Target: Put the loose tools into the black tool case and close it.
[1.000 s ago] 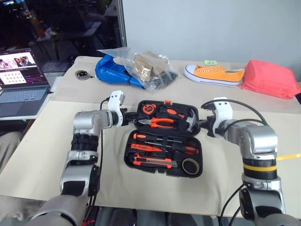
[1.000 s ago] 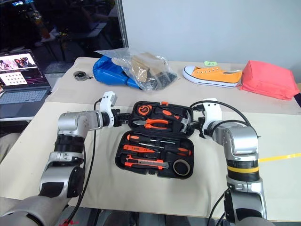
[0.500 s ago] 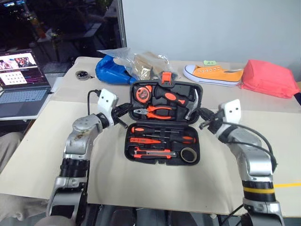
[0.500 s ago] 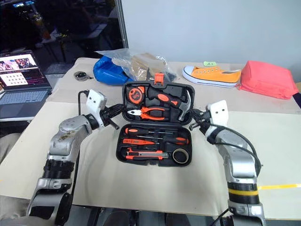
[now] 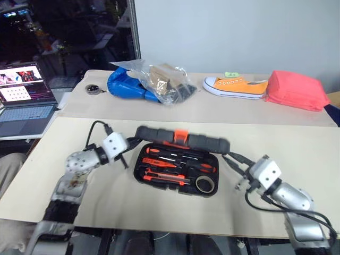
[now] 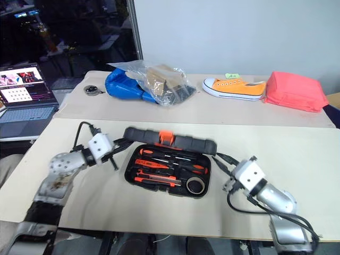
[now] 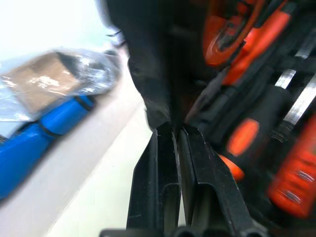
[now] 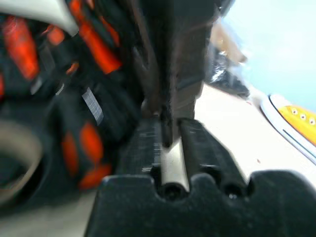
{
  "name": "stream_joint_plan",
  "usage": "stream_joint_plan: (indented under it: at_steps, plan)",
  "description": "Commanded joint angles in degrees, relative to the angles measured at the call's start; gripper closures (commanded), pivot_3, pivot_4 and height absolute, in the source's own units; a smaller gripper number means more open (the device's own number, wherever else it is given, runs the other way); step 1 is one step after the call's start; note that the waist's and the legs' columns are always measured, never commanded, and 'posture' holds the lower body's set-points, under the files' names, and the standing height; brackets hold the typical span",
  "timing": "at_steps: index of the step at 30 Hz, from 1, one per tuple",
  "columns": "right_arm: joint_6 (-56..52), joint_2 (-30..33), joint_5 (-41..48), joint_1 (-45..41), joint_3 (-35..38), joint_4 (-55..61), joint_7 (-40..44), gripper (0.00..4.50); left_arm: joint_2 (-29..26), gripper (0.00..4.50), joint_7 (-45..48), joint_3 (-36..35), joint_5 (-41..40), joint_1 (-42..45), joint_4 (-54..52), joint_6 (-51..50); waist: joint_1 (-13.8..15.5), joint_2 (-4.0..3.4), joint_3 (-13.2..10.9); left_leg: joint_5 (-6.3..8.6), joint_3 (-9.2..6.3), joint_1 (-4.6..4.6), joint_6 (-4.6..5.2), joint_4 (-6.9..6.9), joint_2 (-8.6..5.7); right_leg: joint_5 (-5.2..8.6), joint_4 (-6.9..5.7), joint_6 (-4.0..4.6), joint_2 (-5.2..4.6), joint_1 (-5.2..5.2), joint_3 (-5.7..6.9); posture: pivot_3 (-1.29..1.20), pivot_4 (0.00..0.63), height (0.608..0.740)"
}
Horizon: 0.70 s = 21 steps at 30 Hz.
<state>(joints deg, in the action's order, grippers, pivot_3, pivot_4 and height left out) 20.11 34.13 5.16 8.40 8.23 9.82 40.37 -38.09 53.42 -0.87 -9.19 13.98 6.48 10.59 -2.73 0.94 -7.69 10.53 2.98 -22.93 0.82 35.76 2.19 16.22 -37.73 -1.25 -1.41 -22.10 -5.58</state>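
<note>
The black tool case (image 5: 139,171) lies mid-table with its lid (image 5: 159,135) tipped forward over the base, seen edge-on, its orange latch (image 5: 181,136) on top. In the base rest the orange-and-black screwdrivers (image 5: 178,159), the utility knife (image 5: 166,178) and the dark tape roll (image 5: 205,184). My left gripper (image 5: 131,144) pinches the lid's left end, its fingers (image 7: 160,168) close together on the edge. At the lid's right end my right gripper (image 5: 229,155) likewise grips the edge between its fingers (image 8: 197,143).
An open laptop (image 5: 24,98) stands at the far left. Along the back are a blue bag with a clear plastic bag (image 5: 146,82), an orange shoe (image 5: 234,85), a red pouch (image 5: 295,90) and a small round object (image 5: 93,88). The table's front edge is near.
The lid has swung up from lying open, toward me. Both grippers came back and higher with it, their wrists rolling. The camera view has also shifted.
</note>
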Motion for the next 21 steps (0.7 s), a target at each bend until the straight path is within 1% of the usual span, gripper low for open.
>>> stream_joint_plan:
  at_steps: [1, 2, 3, 4, 7, 9, 10, 11, 12, 13, 14, 16, 17, 19, 20, 21]
  plan:
    - [4.0, 4.4, -1.0, 2.9, 4.4, 0.5, 1.3, 2.07, -7.3, 3.03, 7.5, -6.6, -8.3, -5.7, -4.0, -6.6, -0.7, 0.01, 0.0, 0.02, 0.06, -0.01, 0.00, -0.05, 0.07, 0.03, -0.01, 0.06, 0.05, -0.07, -0.03, 0.00, 0.150, 0.740]
    - [4.0, 5.6, -1.0, 3.8, 4.8, 0.4, 1.8, 1.85, -8.4, 2.77, 8.4, -7.5, -9.5, -6.7, -4.9, -7.8, -0.8, 0.04, 0.0, 0.03, 0.05, 0.00, 0.01, -0.10, 0.09, 0.05, -0.02, 0.08, 0.04, -0.08, -0.01, 0.00, 0.150, 0.740]
    - [2.4, 7.3, 0.5, 5.6, 6.1, 1.6, 3.2, 1.50, -10.2, 2.43, 10.3, -9.4, -12.2, -8.3, -6.5, -9.8, -0.7, 0.10, -0.1, 0.03, 0.04, 0.00, 0.00, -0.12, 0.11, 0.08, -0.06, 0.11, 0.04, -0.09, 0.01, 0.00, 0.150, 0.740]
    - [1.2, 8.4, 1.7, 6.8, 7.0, 2.3, 4.0, 1.50, -11.3, 2.43, 11.4, -10.7, -14.0, -9.4, -7.8, -11.4, -0.6, 0.13, -0.1, 0.03, 0.03, -0.02, 0.00, -0.11, 0.12, 0.10, -0.08, 0.12, 0.04, -0.10, 0.06, 0.00, 0.150, 0.740]
    - [-7.9, 11.7, 10.5, 11.6, 10.2, 8.0, 7.9, 1.50, -14.9, 2.43, 14.8, -15.2, -22.0, -13.6, -14.5, -20.3, 0.1, 0.17, -0.1, 0.03, 0.08, 0.00, 0.00, -0.11, 0.19, 0.15, -0.06, 0.08, -0.02, -0.06, 0.08, 0.00, 0.150, 0.740]
    - [-17.8, 14.4, 23.1, 15.4, 12.0, 16.0, 11.3, 2.07, -17.4, 2.36, 17.2, -18.7, -29.1, -17.9, -21.6, -27.2, 0.3, 0.16, -0.1, 0.03, 0.22, 0.04, 0.00, -0.09, 0.30, 0.18, -0.04, 0.04, -0.06, 0.00, 0.08, 0.00, 0.150, 0.740]
    - [-21.4, 16.4, 26.9, 17.1, 11.7, 19.7, 13.8, 2.20, -18.4, 2.36, 18.5, -20.3, -32.3, -20.1, -25.3, -29.9, 0.3, 0.12, -0.1, 0.03, 0.28, 0.06, -0.01, -0.08, 0.34, 0.24, 0.00, -0.07, -0.08, 0.02, 0.09, 0.00, 0.150, 0.740]
    - [-23.5, 17.9, 28.7, 18.0, 11.2, 22.3, 15.5, 2.54, -19.1, 2.36, 19.0, -21.5, -34.9, -21.8, -28.3, -32.4, 0.2, 0.15, -0.1, 0.03, 0.35, -0.04, -0.01, -0.08, 0.51, 0.27, -0.03, -0.07, -0.21, -0.06, 0.04, 0.00, 0.150, 0.740]
    - [-25.6, 19.5, 30.0, 18.2, 10.0, 24.6, 16.7, 2.92, -19.9, 2.36, 19.6, -22.5, -37.1, -23.5, -31.1, -34.3, 0.1, 0.22, -0.1, 0.04, 0.38, 0.05, -0.01, -0.09, 0.54, 0.30, -0.02, -0.04, -0.22, 0.05, 0.05, 0.00, 0.150, 0.740]
    - [-28.0, 20.9, 31.4, 18.0, 8.8, 26.7, 17.3, 3.21, -20.4, 2.36, 19.9, -23.3, -38.6, -24.8, -33.3, -35.9, 0.1, 0.26, -0.1, 0.04, 0.38, 0.10, -0.03, -0.10, 0.61, 0.34, 0.03, -0.08, -0.22, 0.10, 0.05, 0.00, 0.150, 0.740]
    - [-29.4, 22.1, 31.0, 17.1, 6.4, 28.4, 18.1, 3.62, -20.7, 2.36, 20.2, -23.7, -40.0, -25.8, -35.5, -37.2, 0.1, 0.31, -0.1, 0.04, 0.37, 0.10, -0.03, -0.09, 0.67, 0.36, 0.11, -0.12, -0.21, 0.10, 0.06, 0.00, 0.150, 0.740]
    - [-31.4, 23.8, 28.9, 14.5, 1.3, 30.8, 19.4, 4.26, -20.9, 2.36, 19.8, -24.1, -42.3, -26.3, -38.6, -39.3, 0.2, 0.33, -0.1, 0.04, 0.38, 0.17, -0.03, -0.07, 0.72, 0.36, 0.10, -0.11, -0.15, 0.09, 0.08, 0.00, 0.150, 0.740]
    - [-32.1, 24.1, 28.1, 13.4, -0.5, 31.4, 19.6, 4.45, -21.0, 2.36, 19.6, -24.2, -43.0, -26.3, -39.4, -40.0, 0.3, 0.35, -0.2, 0.04, 0.38, 0.18, -0.03, -0.08, 0.72, 0.42, 0.09, -0.01, -0.14, 0.07, 0.13, 0.00, 0.150, 0.740]
    - [-33.9, 22.3, 22.2, 7.4, -7.0, 29.3, 16.6, 4.45, -21.2, 2.36, 19.1, -23.8, -44.6, -26.5, -42.4, -41.6, 0.4, 0.37, -0.1, 0.04, 0.39, 0.19, -0.03, -0.08, 0.72, 0.56, 0.09, 0.27, -0.12, 0.00, 0.14, 0.00, 0.150, 0.740]
    - [-34.2, 21.3, 18.9, 4.8, -9.6, 27.8, 15.1, 4.50, -21.3, 1.85, 18.7, -23.8, -45.5, -26.5, -43.7, -42.5, 0.4, 0.39, -0.2, 0.04, 0.41, 0.24, -0.03, -0.11, 0.72, 0.56, 0.08, 0.28, -0.02, 0.03, 0.16, 0.00, 0.150, 0.740]
    - [-34.8, 20.4, 17.3, 2.9, -11.5, 26.8, 14.1, 4.50, -21.3, 1.73, 18.7, -23.6, -45.1, -26.6, -44.7, -42.4, 0.5, 0.37, -0.2, 0.04, 0.41, 0.27, -0.04, -0.07, 0.73, 0.57, 0.09, 0.29, -0.01, -0.07, 0.16, 0.00, 0.150, 0.740]
